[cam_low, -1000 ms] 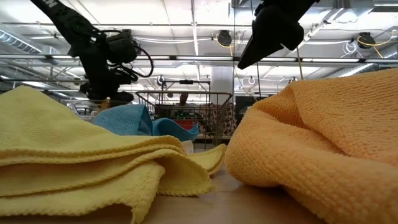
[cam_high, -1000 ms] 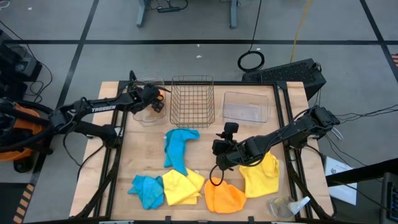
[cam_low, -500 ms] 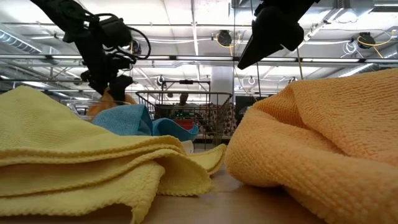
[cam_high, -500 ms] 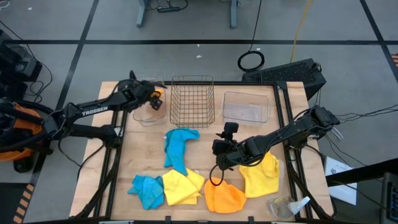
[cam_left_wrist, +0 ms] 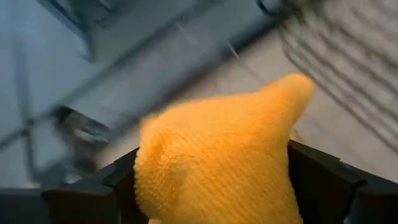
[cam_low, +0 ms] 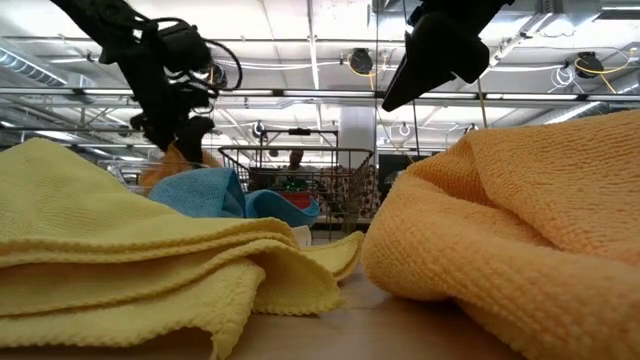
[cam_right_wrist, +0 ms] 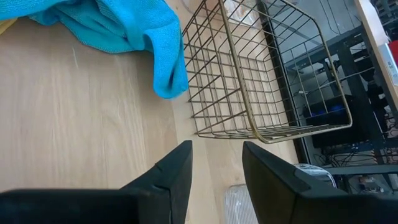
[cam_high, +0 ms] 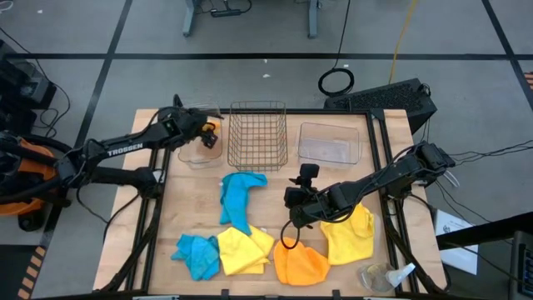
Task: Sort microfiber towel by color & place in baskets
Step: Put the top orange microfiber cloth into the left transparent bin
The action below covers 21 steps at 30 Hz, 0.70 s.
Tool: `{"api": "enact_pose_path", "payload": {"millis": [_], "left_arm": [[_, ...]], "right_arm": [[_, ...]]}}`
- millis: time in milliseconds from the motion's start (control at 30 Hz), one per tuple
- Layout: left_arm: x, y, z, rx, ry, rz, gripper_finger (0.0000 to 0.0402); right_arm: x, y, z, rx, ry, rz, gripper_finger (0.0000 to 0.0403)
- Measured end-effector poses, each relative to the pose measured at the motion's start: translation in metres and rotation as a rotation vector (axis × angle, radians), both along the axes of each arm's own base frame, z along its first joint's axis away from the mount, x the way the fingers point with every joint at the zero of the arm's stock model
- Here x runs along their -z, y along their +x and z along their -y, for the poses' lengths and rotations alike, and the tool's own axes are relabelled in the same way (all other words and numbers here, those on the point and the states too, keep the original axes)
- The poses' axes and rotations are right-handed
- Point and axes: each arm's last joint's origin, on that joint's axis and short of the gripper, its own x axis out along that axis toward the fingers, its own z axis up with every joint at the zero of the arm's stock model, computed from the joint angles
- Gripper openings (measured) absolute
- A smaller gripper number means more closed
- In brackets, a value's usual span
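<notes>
At the bench's far left corner the left gripper (cam_high: 208, 132) has its fingers open around an orange towel (cam_left_wrist: 217, 155) over the clear tub (cam_high: 198, 147). Best to let it drop into the tub. It has lifted slightly since a second ago. The right gripper (cam_right_wrist: 214, 165), fingers partly closed, hangs mid-bench, unchanged.
</notes>
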Motion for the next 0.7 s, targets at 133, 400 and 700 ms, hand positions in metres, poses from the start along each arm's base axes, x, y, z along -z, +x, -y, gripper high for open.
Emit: {"api": "enact_pose_path", "payload": {"millis": [133, 400, 700], "left_arm": [[-0.006, 0.001, -0.002, -0.03, 0.072, -0.007, 0.0306], [0.002, -0.003, 0.004, 0.017, -0.075, -0.011, 0.0306], [0.0, -0.008, 0.01, 0.047, -0.182, -0.065, 0.0306]], "right_arm": [[0.0, 0.0, 0.0, 0.0, 0.001, 0.001, 0.0134], [0.0, 0.0, 0.0, 0.0, 0.001, 0.001, 0.0134], [0.0, 0.0, 0.0, -0.001, 0.001, -0.001, 0.0134]]}}
